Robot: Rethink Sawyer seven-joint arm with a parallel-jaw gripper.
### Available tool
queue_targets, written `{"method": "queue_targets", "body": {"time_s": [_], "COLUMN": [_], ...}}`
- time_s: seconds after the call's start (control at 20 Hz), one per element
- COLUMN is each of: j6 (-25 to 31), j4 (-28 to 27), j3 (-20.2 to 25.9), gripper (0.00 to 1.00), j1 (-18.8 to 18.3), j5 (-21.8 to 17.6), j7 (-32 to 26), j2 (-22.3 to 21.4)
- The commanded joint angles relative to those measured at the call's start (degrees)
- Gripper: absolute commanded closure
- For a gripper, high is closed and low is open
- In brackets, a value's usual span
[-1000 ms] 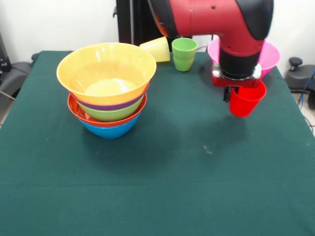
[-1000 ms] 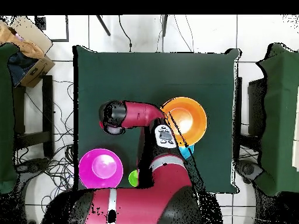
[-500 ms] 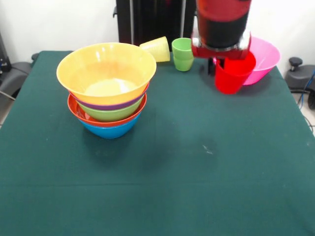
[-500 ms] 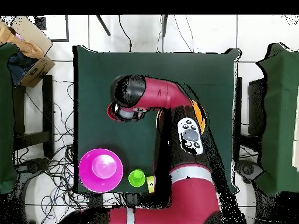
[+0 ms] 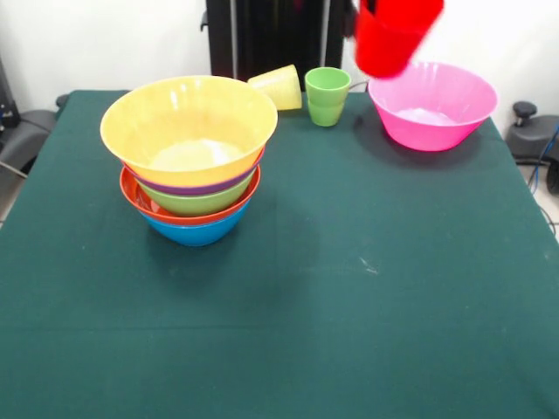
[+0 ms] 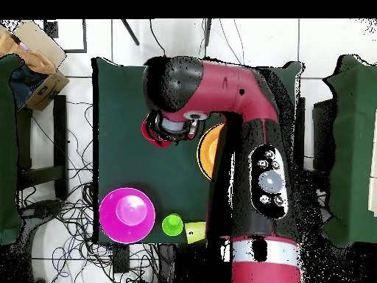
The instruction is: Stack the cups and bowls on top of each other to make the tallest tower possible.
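Note:
A red cup (image 5: 391, 35) hangs high in the air at the top of the front view, tilted, above the left rim of the pink bowl (image 5: 432, 106). My gripper (image 6: 171, 128) is shut on it; in the overhead view only a red edge of the cup (image 6: 150, 130) shows under the wrist. The tower (image 5: 190, 161) stands at the left: a yellow-orange bowl (image 5: 188, 118) on top of purple, green, red-orange and blue bowls. A yellow cup (image 5: 278, 85) lies on its side beside an upright green cup (image 5: 327, 96) at the far edge.
In the overhead view the arm (image 6: 250, 110) covers most of the yellow-orange bowl (image 6: 208, 149). The pink bowl (image 6: 127, 214), green cup (image 6: 173, 224) and yellow cup (image 6: 193, 233) sit near the table edge by the robot's base.
The arm has lifted the red cup from just above the table beside the pink bowl to high in the air, and carried it sideways toward the tower.

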Motion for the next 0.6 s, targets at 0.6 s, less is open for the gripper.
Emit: {"method": "queue_targets", "body": {"time_s": [0.6], "j6": [-1.78], "j4": [13.32], "j3": [7.85], "gripper": [1.0], "j1": [-15.72], "j5": [-11.48], "j7": [-36.21], "j2": [-12.47]}}
